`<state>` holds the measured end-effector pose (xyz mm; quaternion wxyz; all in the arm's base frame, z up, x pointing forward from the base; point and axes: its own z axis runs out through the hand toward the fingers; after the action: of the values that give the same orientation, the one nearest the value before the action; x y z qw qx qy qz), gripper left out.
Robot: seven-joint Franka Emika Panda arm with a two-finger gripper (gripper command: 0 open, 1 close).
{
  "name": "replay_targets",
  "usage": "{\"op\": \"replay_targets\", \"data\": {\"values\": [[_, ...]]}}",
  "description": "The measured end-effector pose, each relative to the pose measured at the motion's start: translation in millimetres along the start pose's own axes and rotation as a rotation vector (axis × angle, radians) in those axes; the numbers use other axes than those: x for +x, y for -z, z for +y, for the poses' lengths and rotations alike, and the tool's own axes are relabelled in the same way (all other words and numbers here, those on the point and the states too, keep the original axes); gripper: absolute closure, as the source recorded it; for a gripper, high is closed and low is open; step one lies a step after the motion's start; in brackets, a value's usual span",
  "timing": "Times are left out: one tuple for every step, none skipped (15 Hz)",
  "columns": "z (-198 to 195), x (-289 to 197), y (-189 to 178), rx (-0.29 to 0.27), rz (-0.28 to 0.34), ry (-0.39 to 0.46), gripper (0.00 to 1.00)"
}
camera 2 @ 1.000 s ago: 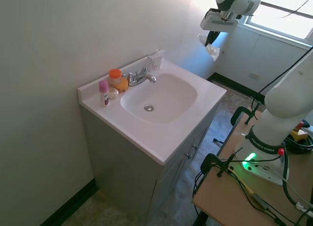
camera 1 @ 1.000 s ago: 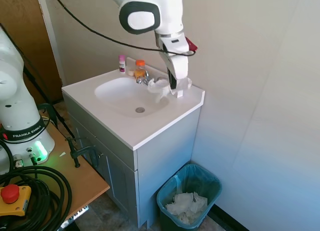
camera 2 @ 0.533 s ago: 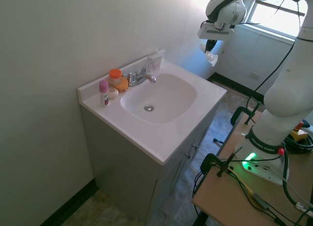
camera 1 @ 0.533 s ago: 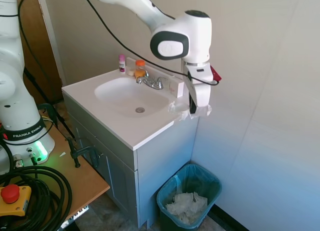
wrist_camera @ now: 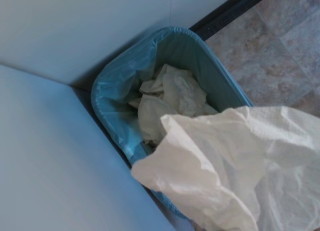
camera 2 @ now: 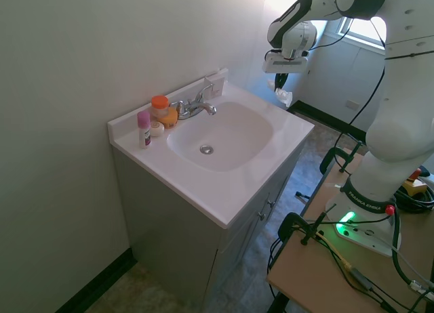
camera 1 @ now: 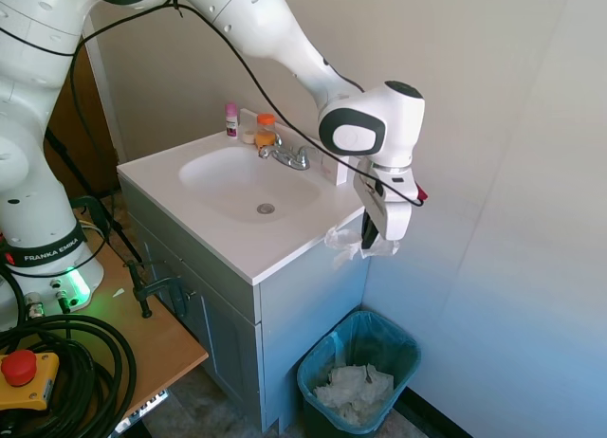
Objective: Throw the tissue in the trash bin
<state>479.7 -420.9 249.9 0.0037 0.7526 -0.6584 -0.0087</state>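
My gripper (camera 1: 370, 241) hangs in the air just past the right end of the white vanity (camera 1: 242, 253), shut on the crumpled white tissue (camera 1: 343, 246), which dangles from its fingers. The second exterior view shows the gripper (camera 2: 281, 91) beyond the far corner of the counter with the tissue (camera 2: 282, 96) under it. The teal trash bin (camera 1: 318, 365) stands on the floor below, between the cabinet and the wall. In the wrist view the tissue (wrist_camera: 220, 171) fills the near part and the trash bin (wrist_camera: 112, 96) lies beneath.
A bunch of crumpled white tissues (camera 1: 353, 391) lies in the bin. On the counter stand a faucet (camera 1: 285, 155), an orange-capped bottle (camera 1: 266, 131) and a pink-capped bottle (camera 1: 230, 119). The wall (camera 1: 493, 191) is close on the right.
My gripper has lowered the tissue, which it already held high in the air, so it now hangs over the bin.
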Motion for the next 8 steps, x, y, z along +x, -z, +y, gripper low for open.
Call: {"op": "replay_targets", "data": {"values": [[-4.5,-4.2,-1.1,-0.004,-0.003,0.011,0.00],[-8.9,-7.9,-1.8,-0.007,-0.004,0.021,0.00],[-11.5,-10.7,-1.9,-0.011,-0.005,0.029,0.00],[-13.1,-11.8,-1.8,-0.013,-0.007,0.033,0.00],[-13.8,-10.9,-0.6,-0.013,-0.005,0.034,0.00],[-13.5,-10.6,-0.4,-0.014,-0.004,0.034,0.00],[-13.8,-9.9,0.6,-0.013,-0.002,0.036,0.00],[-13.9,-8.2,4.6,-0.007,0.004,0.038,0.00]]}}
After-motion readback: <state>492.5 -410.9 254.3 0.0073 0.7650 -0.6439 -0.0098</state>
